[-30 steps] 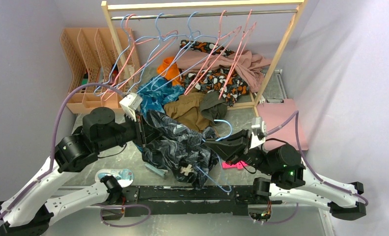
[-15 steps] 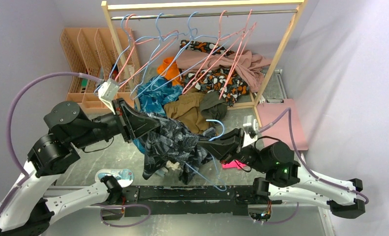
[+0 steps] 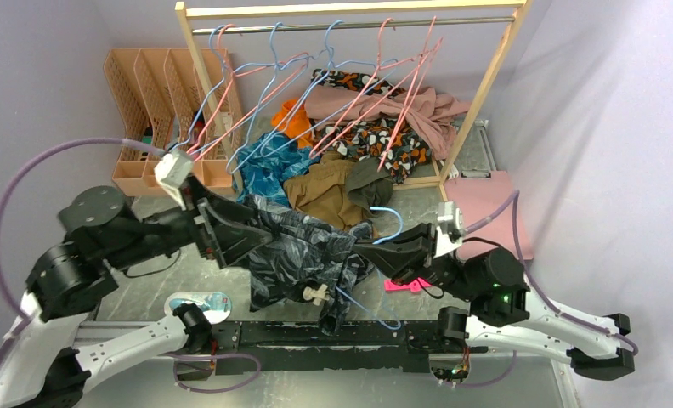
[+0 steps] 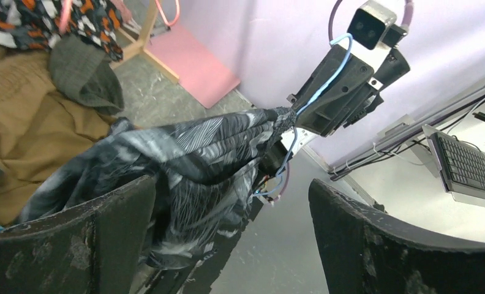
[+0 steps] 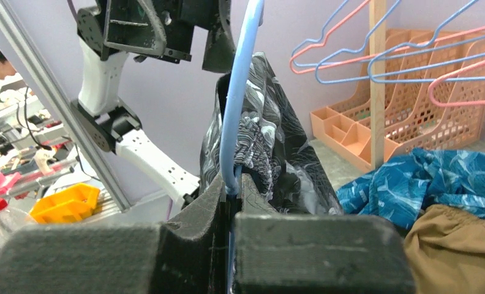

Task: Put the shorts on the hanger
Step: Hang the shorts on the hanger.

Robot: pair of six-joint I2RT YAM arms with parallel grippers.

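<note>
The shorts (image 3: 303,255), dark with a pale leaf print and a white drawstring, hang draped over a light-blue wire hanger (image 3: 390,218) above the table. My right gripper (image 3: 365,252) is shut on the hanger's wire (image 5: 237,110), and the shorts (image 5: 270,141) bunch just past its fingertips (image 5: 234,184). My left gripper (image 3: 252,234) stands open at the shorts' left edge. In the left wrist view the shorts (image 4: 185,153) lie against one finger (image 4: 75,239), loose between the wide jaws.
A wooden rack (image 3: 486,85) at the back carries several pink and blue wire hangers (image 3: 274,76). Beneath it lies a pile of clothes, including a teal garment (image 3: 265,166) and a brown one (image 3: 325,187). An orange file organiser (image 3: 150,102) stands back left, and a pink mat (image 3: 494,204) lies to the right.
My left gripper has opened and let go of the shorts, and the left arm has drawn back to the left. The right gripper still holds the hanger, with the shorts hanging from it.
</note>
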